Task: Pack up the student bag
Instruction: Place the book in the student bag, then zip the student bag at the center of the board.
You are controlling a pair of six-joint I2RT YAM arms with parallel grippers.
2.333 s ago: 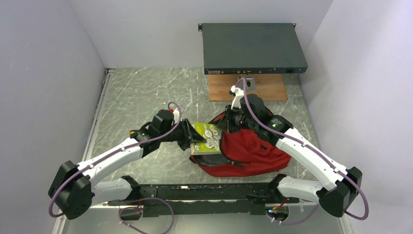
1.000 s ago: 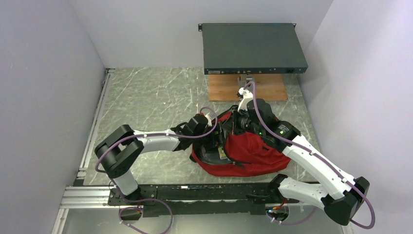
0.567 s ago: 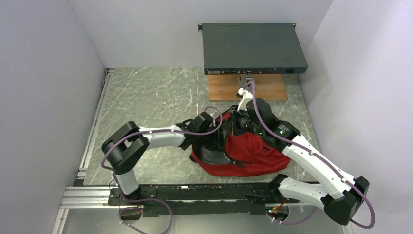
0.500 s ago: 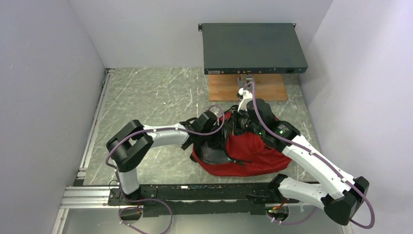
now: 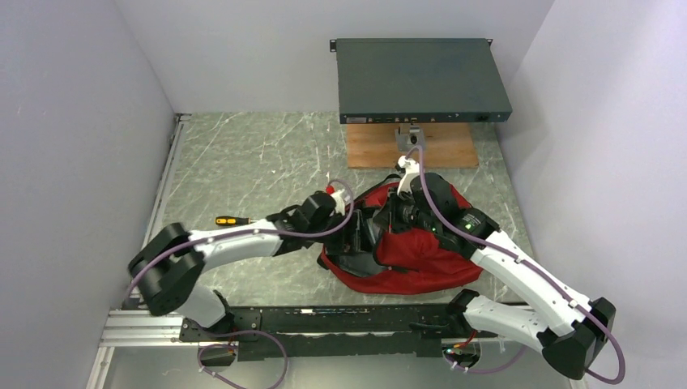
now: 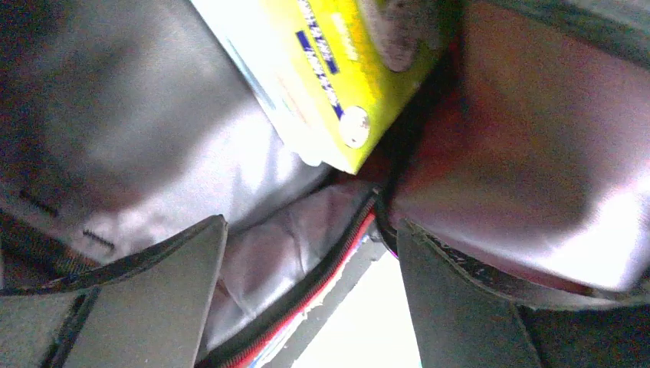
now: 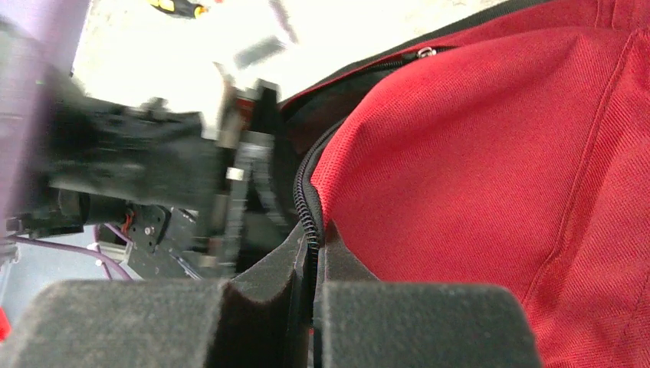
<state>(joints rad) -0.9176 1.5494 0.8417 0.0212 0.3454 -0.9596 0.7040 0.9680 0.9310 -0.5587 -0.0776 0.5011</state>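
On the counter (image 5: pixel 243 162) the student bag (image 5: pixel 425 259) lies with its mouth facing left, the yellow book (image 6: pixel 337 69) inside just ahead of my left tool (image 6: pixel 310 230), spread and empty, while my right tool (image 7: pixel 313 253) clamps the zipper edge (image 7: pixel 306 195).

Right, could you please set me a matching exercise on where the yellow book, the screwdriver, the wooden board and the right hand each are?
Things:
1. yellow book
2. screwdriver
3. wooden board
4. right hand

Places or states:
A. shut on the zipper edge of the student bag
B. lying on the table, left of the bag
C. inside the bag
D. far side, next to the dark box

Pairs: 1-C, 2-B, 3-D, 4-A
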